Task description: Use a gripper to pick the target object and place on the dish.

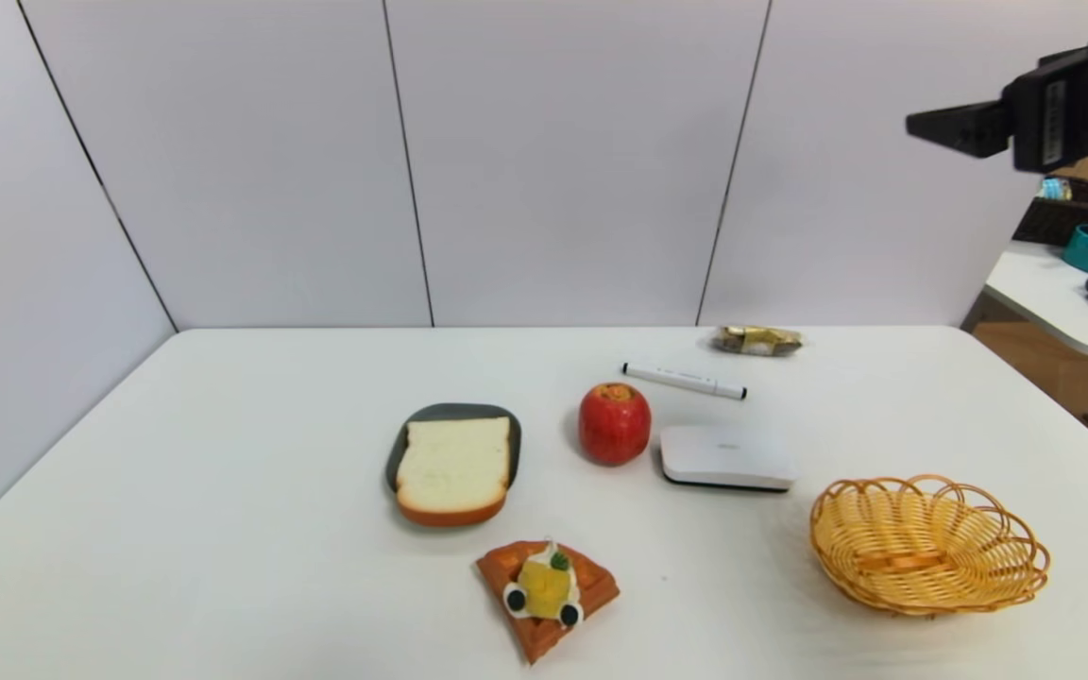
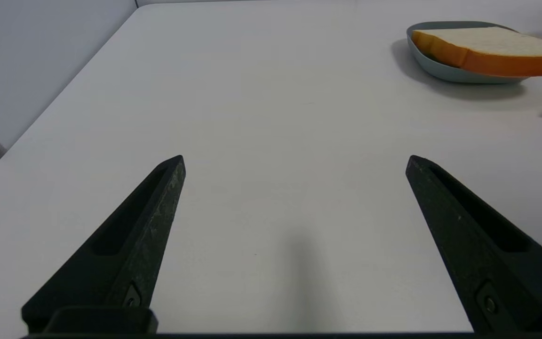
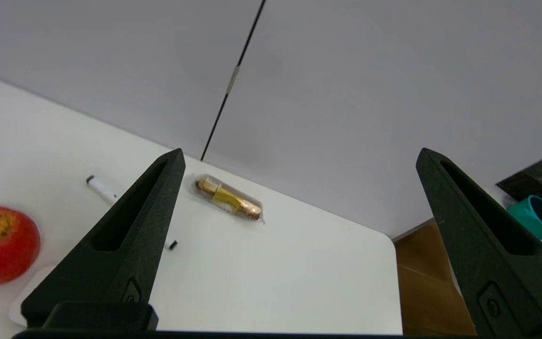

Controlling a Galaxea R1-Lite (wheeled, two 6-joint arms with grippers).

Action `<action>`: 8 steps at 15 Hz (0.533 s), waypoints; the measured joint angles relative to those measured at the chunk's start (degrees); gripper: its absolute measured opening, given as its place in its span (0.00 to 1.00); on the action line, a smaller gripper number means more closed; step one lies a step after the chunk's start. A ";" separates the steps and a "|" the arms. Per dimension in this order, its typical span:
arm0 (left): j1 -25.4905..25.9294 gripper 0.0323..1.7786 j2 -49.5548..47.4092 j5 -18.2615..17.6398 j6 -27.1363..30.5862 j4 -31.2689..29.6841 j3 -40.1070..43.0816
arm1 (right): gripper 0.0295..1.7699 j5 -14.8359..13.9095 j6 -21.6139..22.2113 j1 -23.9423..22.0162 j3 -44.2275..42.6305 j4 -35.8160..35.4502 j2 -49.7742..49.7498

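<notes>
The slice of white toast [image 1: 454, 467] with its orange-brown crust lies flat on the blue-grey dish [image 1: 457, 412], left of the table's centre; its rounded end overhangs the dish's near rim. The left wrist view shows the toast [image 2: 487, 44] on the dish [image 2: 440, 71] some way off, with my left gripper [image 2: 295, 160] open and empty low over bare table. The left gripper is outside the head view. My right gripper [image 1: 941, 127] hangs high at the far right, and in its wrist view this gripper [image 3: 300, 151] is open and empty.
A red apple [image 1: 614, 423], a white marker [image 1: 684, 381], a white box [image 1: 725, 456] and a gold-wrapped snack [image 1: 758, 340] lie right of the dish. A waffle [image 1: 547, 593] sits in front, a wicker basket [image 1: 927, 543] at the near right. A side table [image 1: 1054, 297] stands beyond.
</notes>
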 joint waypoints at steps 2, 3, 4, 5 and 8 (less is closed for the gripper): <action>0.00 0.95 0.00 0.00 -0.02 0.00 0.00 | 0.96 0.74 3.80 -2.26 1.18 -2.29 -3.58; 0.00 0.95 0.00 0.02 0.00 0.00 0.00 | 0.96 0.80 4.55 -2.69 2.71 -4.36 -5.46; 0.02 0.95 0.00 0.02 0.00 0.00 0.00 | 0.96 0.80 4.77 -2.97 4.61 -7.52 -7.20; 0.02 0.95 0.00 0.00 0.00 0.00 0.00 | 0.96 0.87 4.82 -3.17 6.90 -11.79 -9.07; 0.02 0.95 0.00 0.02 0.02 0.00 0.00 | 0.96 2.57 4.77 -5.86 13.92 -23.50 -14.31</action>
